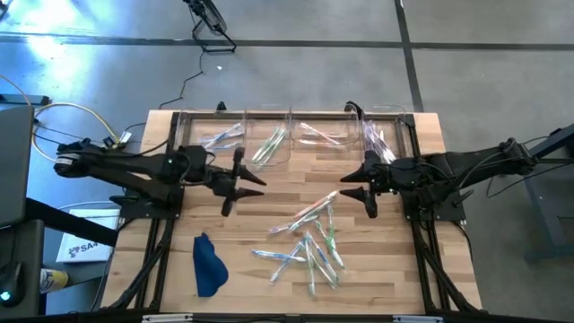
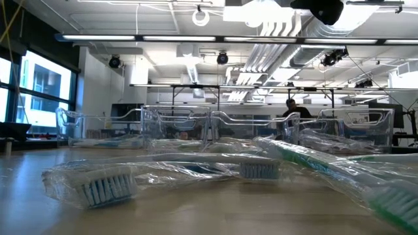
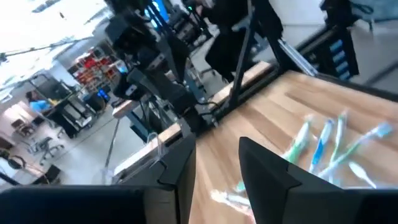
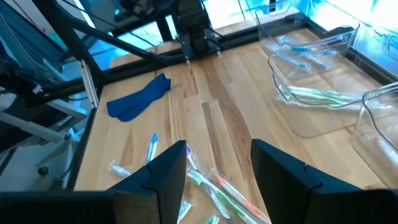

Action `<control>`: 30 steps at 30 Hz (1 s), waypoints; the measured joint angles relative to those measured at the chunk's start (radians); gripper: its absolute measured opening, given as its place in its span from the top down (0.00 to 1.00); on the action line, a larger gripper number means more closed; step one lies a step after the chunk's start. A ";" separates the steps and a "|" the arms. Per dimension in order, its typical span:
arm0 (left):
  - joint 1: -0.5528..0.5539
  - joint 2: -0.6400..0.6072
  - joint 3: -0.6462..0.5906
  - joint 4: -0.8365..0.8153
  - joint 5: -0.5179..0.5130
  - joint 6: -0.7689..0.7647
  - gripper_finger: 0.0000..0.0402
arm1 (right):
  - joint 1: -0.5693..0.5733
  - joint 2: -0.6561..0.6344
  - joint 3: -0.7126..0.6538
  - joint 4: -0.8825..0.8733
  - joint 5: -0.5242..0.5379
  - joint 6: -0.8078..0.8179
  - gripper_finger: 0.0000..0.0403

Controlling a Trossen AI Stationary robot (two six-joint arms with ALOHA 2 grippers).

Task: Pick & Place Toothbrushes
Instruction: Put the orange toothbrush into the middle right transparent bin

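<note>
Toothbrushes (image 1: 309,242): loose pile on the worktop (image 1: 269,193), right of centre; several already sorted into the clear bins (image 1: 296,135) along the far edge. Left tool (image 1: 235,184) and right tool (image 1: 360,190): both open, empty, above the worktop. Step: between picks. Next: a descent onto one wrapped brush.

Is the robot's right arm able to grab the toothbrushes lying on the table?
Probably yes. The right gripper hangs open high in the air near the loose toothbrushes on the bare wooden table, with nothing between them. The left gripper waits off to the side.
</note>
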 joint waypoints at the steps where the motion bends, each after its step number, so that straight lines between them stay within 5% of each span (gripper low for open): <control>1: -0.004 -0.002 -0.020 0.030 -0.001 -0.021 0.71 | 0.000 0.004 0.000 0.000 0.000 -0.002 0.57; 12: -0.011 0.020 -0.056 0.139 -0.007 -0.372 0.71 | 0.000 0.098 0.000 0.008 -0.004 -0.105 0.57; 30: -0.011 0.019 -0.055 0.119 -0.008 -0.383 0.71 | -0.023 0.365 0.000 -0.133 0.075 -0.097 0.57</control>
